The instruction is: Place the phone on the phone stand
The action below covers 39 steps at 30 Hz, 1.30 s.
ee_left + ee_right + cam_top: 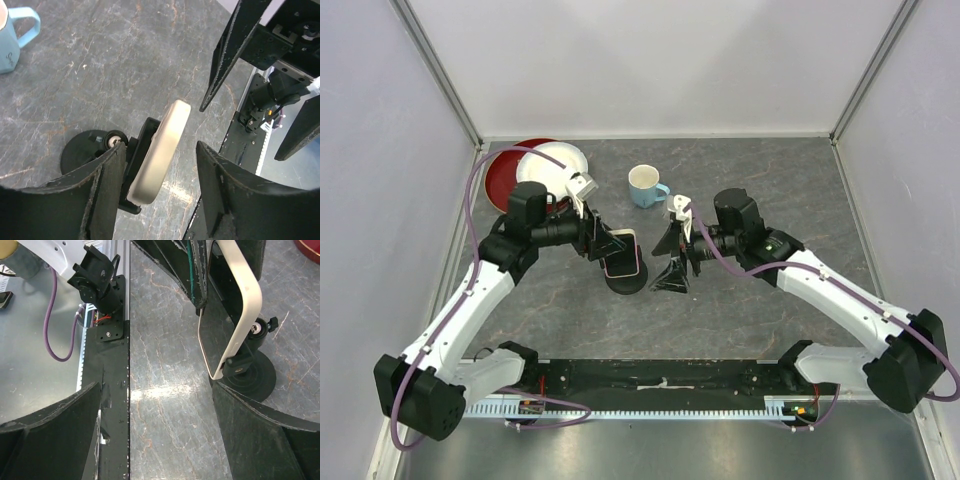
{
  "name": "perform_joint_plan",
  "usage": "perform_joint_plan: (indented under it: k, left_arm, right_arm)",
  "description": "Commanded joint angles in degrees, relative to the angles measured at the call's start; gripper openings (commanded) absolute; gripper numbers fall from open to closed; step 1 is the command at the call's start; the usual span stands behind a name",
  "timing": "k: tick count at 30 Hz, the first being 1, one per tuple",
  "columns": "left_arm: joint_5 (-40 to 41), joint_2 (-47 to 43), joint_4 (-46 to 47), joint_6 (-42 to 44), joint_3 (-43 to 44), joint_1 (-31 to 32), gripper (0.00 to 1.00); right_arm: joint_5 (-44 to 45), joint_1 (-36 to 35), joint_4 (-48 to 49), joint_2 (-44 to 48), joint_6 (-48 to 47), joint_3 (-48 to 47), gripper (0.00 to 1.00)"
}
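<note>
The phone [622, 254] leans tilted on the phone stand [626, 283], mid-tabletop [740, 310]. The left fingers [107, 185] flank it, released. The right fingers [65, 425], spread wide and holding nothing, sit just right.

The top camera is looking steeply down from above and behind the arms, far enough off to be taking in the whole table [750, 320]. The left wrist camera is peering past the left gripper [159, 150] at close range, meeting the phone [165, 145] edge-on. The right wrist camera is facing back from the opposite side, past the right gripper [155, 387], equally near. All three are sharing the phone and phone stand [255, 377].
</note>
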<state>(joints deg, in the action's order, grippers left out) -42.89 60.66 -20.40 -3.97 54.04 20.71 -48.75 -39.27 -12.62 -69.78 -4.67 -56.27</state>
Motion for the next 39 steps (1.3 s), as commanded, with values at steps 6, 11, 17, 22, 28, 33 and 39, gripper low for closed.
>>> perform_joint_plan:
  k: [6, 11, 17, 22, 28, 33, 39]
  left_arm:
    - [2.71, -4.49, 7.75, 0.89, -3.32, -0.14, 0.33]
    - [9.83, -8.97, 8.53, 0.19, -6.05, -0.06, 0.02]
    - [18.10, -17.24, 9.69, 0.89, -9.83, -0.06, 0.02]
    - [33.19, -17.34, 3.54, 3.18, -4.92, -0.14, 0.02]
    - [48.95, -13.47, -2.89, 3.88, 3.34, -0.23, 0.02]
    - [55.89, -9.96, -4.47, 6.16, 7.83, -0.49, 0.02]
    - [52.32, -7.67, -2.72, 12.13, 10.38, -6.28, 0.02]
  right_arm:
    - [0.32, -0.02, 6.03, 2.80, 2.20, 1.86, 0.98]
    - [1.37, -0.02, 9.01, 3.42, 3.78, 3.80, 0.98]
    - [4.10, -0.02, 15.40, 5.44, 8.09, 7.31, 0.98]
    - [6.56, -0.02, 20.52, 8.60, 12.48, 12.22, 0.98]
    - [6.92, 0.07, 24.75, 12.12, 17.32, 16.45, 0.98]
    - [6.65, -0.02, 29.23, 14.23, 22.68, 18.74, 0.98]
    - [6.39, -0.11, 32.48, 17.22, 26.72, 22.43, 0.98]
